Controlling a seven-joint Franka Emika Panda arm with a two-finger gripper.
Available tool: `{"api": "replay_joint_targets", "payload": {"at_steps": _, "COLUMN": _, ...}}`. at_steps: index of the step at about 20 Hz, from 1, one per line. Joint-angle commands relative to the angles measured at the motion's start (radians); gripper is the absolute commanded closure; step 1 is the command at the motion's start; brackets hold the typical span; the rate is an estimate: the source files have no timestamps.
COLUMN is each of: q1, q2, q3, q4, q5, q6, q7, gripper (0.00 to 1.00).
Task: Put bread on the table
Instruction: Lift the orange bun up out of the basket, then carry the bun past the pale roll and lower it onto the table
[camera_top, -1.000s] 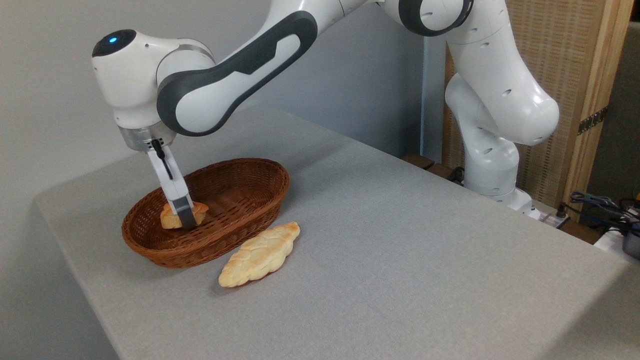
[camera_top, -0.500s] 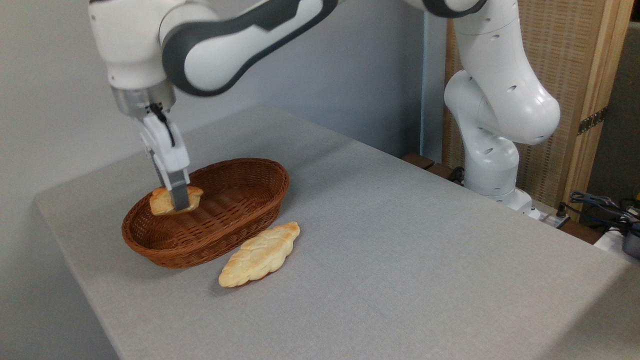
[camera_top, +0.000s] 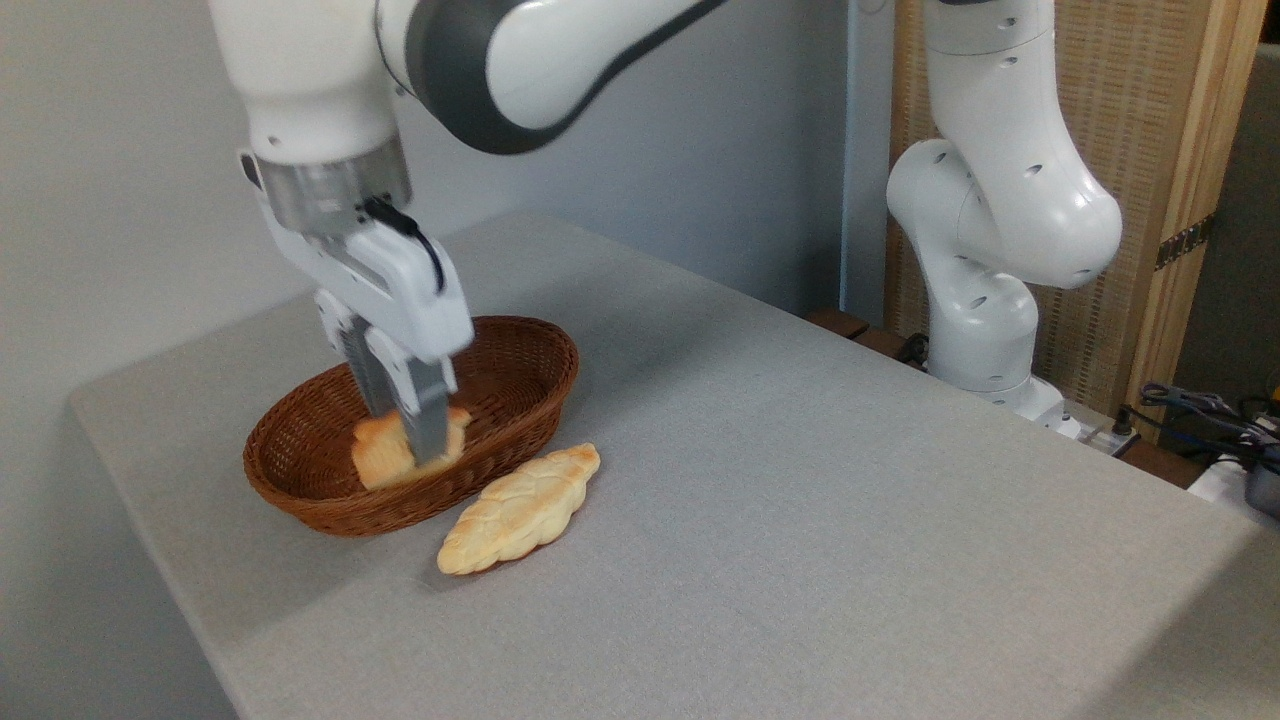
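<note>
The end effector (camera_top: 408, 432) is pinched tight on the bread (camera_top: 392, 449), a small bumpy orange-brown bun that hangs over the near side of the brown woven basket (camera_top: 500, 440). I think it should carry the bun clear over the basket's rim, then go down slowly onto a bare spot of the soft grey worktop (camera_top: 800, 520), away from the long pale twisted loaf (camera_top: 520, 510)

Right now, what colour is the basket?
Brown woven wicker basket, clearest in the fixed camera view.
</note>
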Motion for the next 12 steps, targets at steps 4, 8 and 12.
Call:
{"api": "replay_joint_targets", "payload": {"at_steps": 4, "q1": -0.01, "q2": 0.019, "q3": 0.117, "q4": -0.008, "q5": 0.01, "q6": -0.078, "q7": 0.156, "gripper": 0.14}}
{"api": "replay_joint_targets", "payload": {"at_steps": 8, "q1": -0.008, "q2": 0.042, "q3": 0.15, "q4": -0.012, "q5": 0.013, "q6": -0.08, "q7": 0.168, "gripper": 0.0}}
{"api": "replay_joint_targets", "payload": {"at_steps": 12, "q1": -0.003, "q2": 0.054, "q3": 0.151, "q4": -0.015, "q5": 0.013, "q6": -0.101, "q7": 0.179, "gripper": 0.0}}
